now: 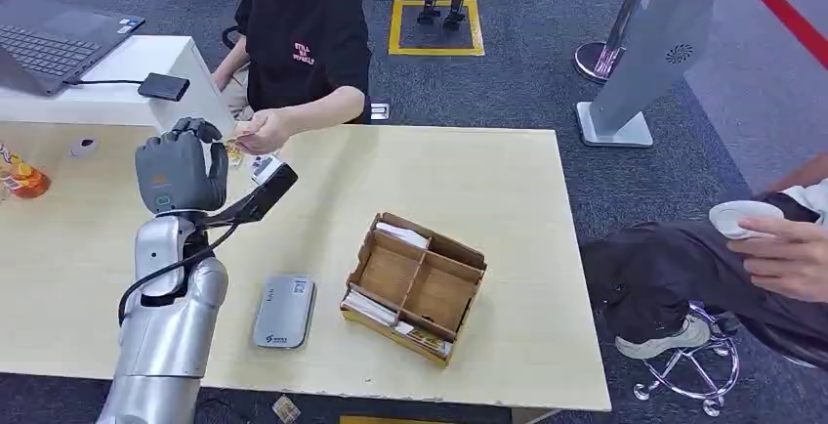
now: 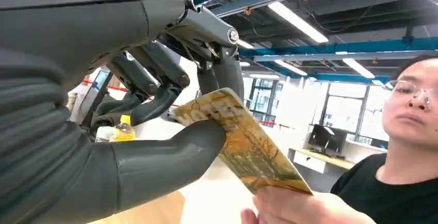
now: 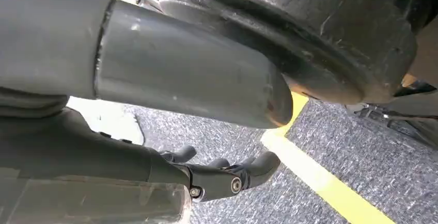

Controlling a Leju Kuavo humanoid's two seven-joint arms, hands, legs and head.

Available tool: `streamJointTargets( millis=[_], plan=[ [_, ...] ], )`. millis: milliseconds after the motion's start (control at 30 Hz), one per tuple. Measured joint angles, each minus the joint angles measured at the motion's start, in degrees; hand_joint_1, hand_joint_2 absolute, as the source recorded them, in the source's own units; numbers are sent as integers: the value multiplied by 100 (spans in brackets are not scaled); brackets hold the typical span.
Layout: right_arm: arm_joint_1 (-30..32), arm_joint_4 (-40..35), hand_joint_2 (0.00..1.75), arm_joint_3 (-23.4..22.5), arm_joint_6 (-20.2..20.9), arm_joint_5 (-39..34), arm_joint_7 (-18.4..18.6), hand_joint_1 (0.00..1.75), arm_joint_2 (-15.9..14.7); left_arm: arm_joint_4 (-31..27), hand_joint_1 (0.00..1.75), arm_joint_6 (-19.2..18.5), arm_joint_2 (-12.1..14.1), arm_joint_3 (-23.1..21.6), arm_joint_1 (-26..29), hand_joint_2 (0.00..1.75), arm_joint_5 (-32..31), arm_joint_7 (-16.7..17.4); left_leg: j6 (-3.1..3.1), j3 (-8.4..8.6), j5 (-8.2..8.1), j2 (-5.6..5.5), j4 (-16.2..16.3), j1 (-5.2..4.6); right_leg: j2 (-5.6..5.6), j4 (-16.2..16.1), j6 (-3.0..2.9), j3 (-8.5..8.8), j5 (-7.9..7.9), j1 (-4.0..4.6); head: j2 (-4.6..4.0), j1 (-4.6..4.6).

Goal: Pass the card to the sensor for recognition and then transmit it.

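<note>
**Left wrist view: card held between my hand and the person's**

Left wrist view gives me the clearest read: my left hand [image 2: 155, 110] has its thumb pressed under a yellow-brown printed card [image 2: 243, 141] with the darker fingers [image 2: 227, 79] closing on its upper edge, so the card is pinched. The far end of the card rests in a person's hand [image 2: 289, 206] (they sit across from me in a black T-shirt), so both of us touch it at once.

From the head view, the left hand [image 1: 181, 170] is raised over the far left part of the counter [image 1: 508, 190], just beside the person's hand [image 1: 262, 134]. The grey sensor [image 1: 284, 311] lies flat on the counter near me, with a wooden divided box [image 1: 417, 285] just to its right, holding papers.

Right wrist view shows my right hand [image 3: 227, 175] hanging over grey carpet [image 3: 361, 152] with a yellow line; its fingers are loosely curled, holding nothing.
</note>
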Motion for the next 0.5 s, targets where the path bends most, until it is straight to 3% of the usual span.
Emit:
streamJointTargets(
  millis=[33, 200, 233, 367, 500],
  plan=[
    [0, 0, 0, 0, 0, 0, -11, 0, 0, 0, 0, 0, -2, 4, 3, 175, 0, 0, 0, 0, 0, 0, 0, 0, 0, 0, 0, 0, 0, 0, 0, 0],
    [0, 0, 0, -2, 0, -2, -13, 0, 0, 0, 0, -9, -52, 37, 37, 175, 134, -53, 0, -2, 0, -1, 0, 0, -1, 0, 0, 0, -1, 0, 0, 2],
    [0, 0, 0, -2, 0, -7, -15, 0, 0, -4, 0, -7, -77, 57, 54, 0, 231, -100, 0, -2, 0, -1, 0, 0, -1, 0, 0, 0, -1, 0, 0, 0],
    [12, 0, 0, -2, 2, -18, -15, 0, 2, -191, 0, -101, -225, 179, 250, 0, 1006, -459, 0, -2, 0, 0, 0, 0, 0, 0, 0, 0, -1, 0, 0, 0],
    [44, -33, 0, -9, 20, -55, -15, 0, 22, -827, 0, -619, -512, 300, 607, 0, 2471, -916, 1, -3, -1, 0, 0, -1, 0, -1, 1, 0, -1, -1, 0, 2]
  ],
)
